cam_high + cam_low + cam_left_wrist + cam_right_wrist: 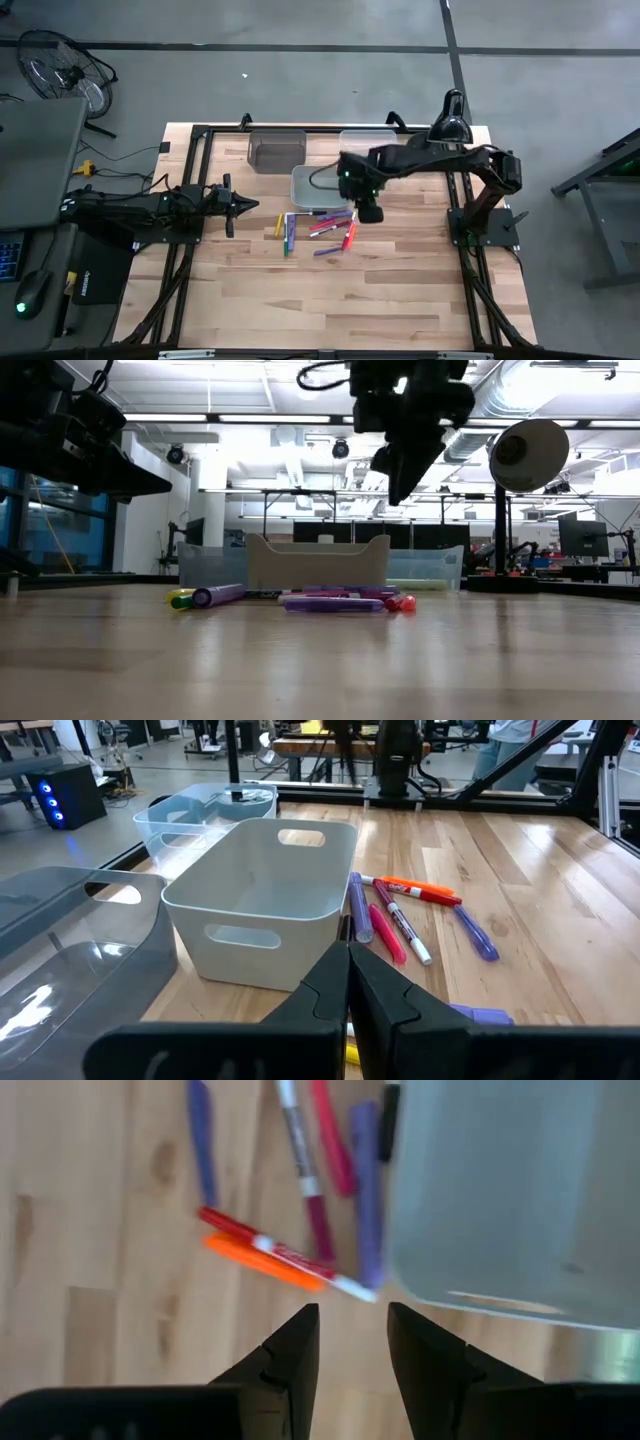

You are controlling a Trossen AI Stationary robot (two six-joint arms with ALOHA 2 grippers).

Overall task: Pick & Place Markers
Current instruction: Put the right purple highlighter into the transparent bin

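Several markers (322,228) lie loose on the wooden table, just in front of the white bin (318,186): purple, pink, red, orange, green and yellow. In the right wrist view a red marker (262,1243) lies beside an orange marker (262,1264). My right gripper (370,212) hangs high above the right end of the pile, pointing steeply down. It is open, with bare wood showing between its fingers (352,1342). My left gripper (246,205) waits shut at the table's left, pointing level toward the bins (348,982).
A dark grey bin (277,150) and a clear bin (368,142) stand at the far edge behind the white bin (260,900). A lamp (450,125) stands at the far right. Bare wood stretches along the near half of the table (330,300).
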